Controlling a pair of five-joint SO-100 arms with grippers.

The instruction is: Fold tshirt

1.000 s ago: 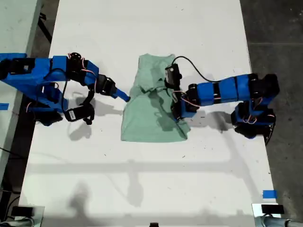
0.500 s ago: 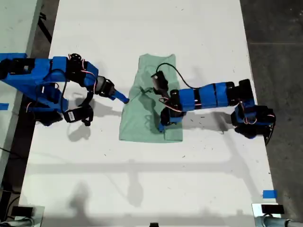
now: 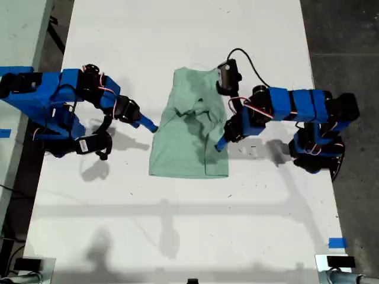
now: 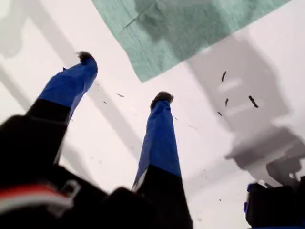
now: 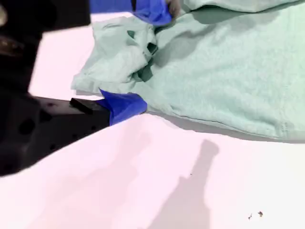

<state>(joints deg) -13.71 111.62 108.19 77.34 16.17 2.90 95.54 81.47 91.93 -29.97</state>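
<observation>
The tshirt lies partly folded (rumpled at its middle) mid-tabletop. My first gripper has its fingers spread, empty, beside the hem corner. My second gripper hovers above the tshirt's edge, fingers apart.

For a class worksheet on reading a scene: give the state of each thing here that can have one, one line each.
tshirt: lying on the table, partly folded, rumpled in the middle.
my first end effector: open, empty, over bare table just off a tshirt corner.
my second end effector: open, empty, above the tshirt's edge.
</observation>
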